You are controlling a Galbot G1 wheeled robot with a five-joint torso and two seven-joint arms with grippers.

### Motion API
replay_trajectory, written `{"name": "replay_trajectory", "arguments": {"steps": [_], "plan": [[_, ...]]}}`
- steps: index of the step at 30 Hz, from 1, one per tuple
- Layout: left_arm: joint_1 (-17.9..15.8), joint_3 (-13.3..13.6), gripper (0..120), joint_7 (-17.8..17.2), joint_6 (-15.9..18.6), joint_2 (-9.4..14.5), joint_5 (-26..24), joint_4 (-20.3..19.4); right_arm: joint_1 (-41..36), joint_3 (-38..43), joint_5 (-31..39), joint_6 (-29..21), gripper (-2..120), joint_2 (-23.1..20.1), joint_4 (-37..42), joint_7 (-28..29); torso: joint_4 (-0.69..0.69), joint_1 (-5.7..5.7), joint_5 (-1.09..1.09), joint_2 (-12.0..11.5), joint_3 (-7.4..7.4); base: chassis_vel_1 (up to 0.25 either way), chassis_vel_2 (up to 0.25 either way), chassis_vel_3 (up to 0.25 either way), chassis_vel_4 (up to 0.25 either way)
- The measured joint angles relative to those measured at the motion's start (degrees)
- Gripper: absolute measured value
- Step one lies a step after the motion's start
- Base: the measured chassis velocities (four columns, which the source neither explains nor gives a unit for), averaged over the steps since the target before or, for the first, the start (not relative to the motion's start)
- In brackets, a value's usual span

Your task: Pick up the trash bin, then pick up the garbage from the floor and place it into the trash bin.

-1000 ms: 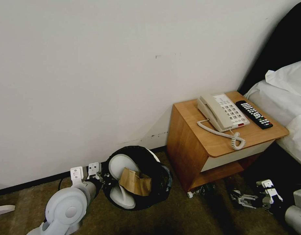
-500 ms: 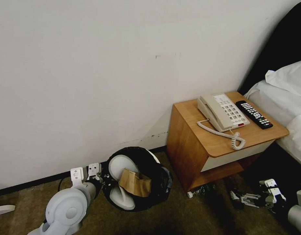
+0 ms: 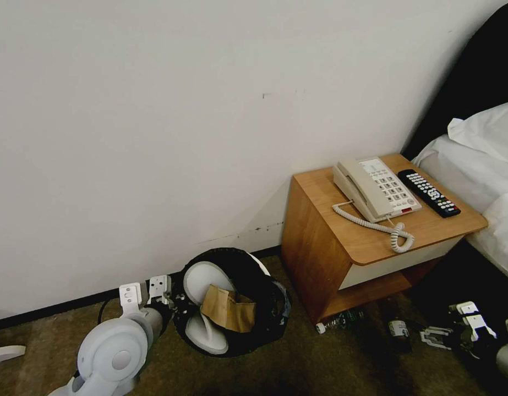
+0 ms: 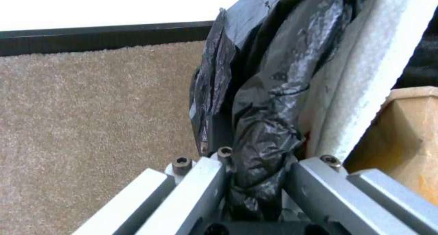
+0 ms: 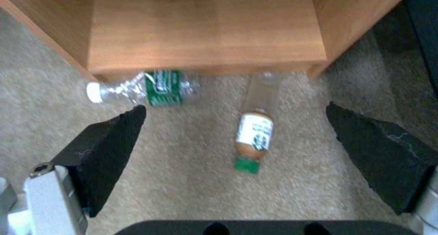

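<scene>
White wall [image 3: 154,137], olive carpet [image 3: 320,368] (wooden nightstand [image 3: 331,247] beside bed [image 3: 479,165]).

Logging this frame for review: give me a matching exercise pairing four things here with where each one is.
Things:
1. remote
2. cardboard
3. green-label bottle
4. left claw

Places:
A. in the bin
B. on the nightstand
C. on the carpet at the nightstand's front edge
D. shut on the bin's black bag

Pairs: 1-B, 2-A, 3-C, 4-D

Black-lined trash bin [image 3: 265,308], green-labelled bottle [image 5: 155,87]
</scene>
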Motion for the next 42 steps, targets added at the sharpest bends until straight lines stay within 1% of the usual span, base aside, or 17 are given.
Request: {"name": "replay_trajectory", "arguments": {"steps": [6,9,11,12,14,16,27,29,39,42], "plan": [[0.0,0.0,0,0.3,0.0,-0.3,0.5,0.4,0.5,-1.1,-0.5,-0.7,100,-0.4,-1.4,0.8,0.00,0.00,0.00,0.0,0.00,0.000,0.000,0.000,0.000],[0.0,0.1,0,0.4,0.0,-0.5,0.6,0.5,2.3,-3.1,-0.4,-0.9,100,-0.2,-3.4,1.7,0.00,0.00,0.00,0.0,0.00,0.000,0.000,0.000,0.000],[0.0,0.1,0,0.4,0.0,-0.5,0.6,0.6,5.3,-5.6,-0.1,-0.9,100,0.2,-5.6,2.4,0.00,0.00,0.00,0.0,0.00,0.000,0.000,0.000,0.000],[0.0,0.1,0,0.4,0.0,-0.5,0.6,0.6,5.3,-5.6,-0.1,-0.9,100,0.2,-5.6,2.4,0.00,0.00,0.00,0.0,0.00,0.000,0.000,0.000,0.000],[0.0,0.1,0,0.4,0.0,-0.5,0.6,0.7,6.5,-6.5,0.0,-0.9,100,0.5,-6.4,2.8,0.00,0.00,0.00,0.0,0.00,0.000,0.000,0.000,0.000],[0.0,0.1,0,0.4,0.0,-0.1,0.5,0.8,9.3,-8.7,0.9,-1.1,100,1.3,-8.2,4.0,0.00,0.00,0.00,0.0,0.00,0.000,0.000,0.000,0.000],[0.1,0.0,0,0.2,0.0,0.2,0.2,0.8,14.0,-12.4,0.8,-1.3,100,3.8,-12.6,4.9,0.00,0.00,0.00,0.0,0.00,0.000,0.000,0.000,0.000],[0.3,0.1,0,0.2,0.0,0.2,0.3,0.7,15.9,-13.7,0.7,-1.3,100,4.5,-14.1,4.9,0.00,0.00,0.00,0.0,0.00,0.000,0.000,0.000,0.000],[0.4,0.4,0,0.2,0.0,-0.3,0.9,0.6,20.1,-17.6,1.6,-1.3,100,4.2,-17.5,6.2,0.00,0.00,-0.01,0.0,0.00,0.000,0.000,0.000,0.000],[0.6,0.4,0,0.2,0.0,-0.4,1.1,0.7,22.4,-19.9,2.5,-1.4,100,4.4,-19.0,7.0,0.00,0.00,0.00,0.0,0.00,0.000,0.000,0.000,0.000]]}}
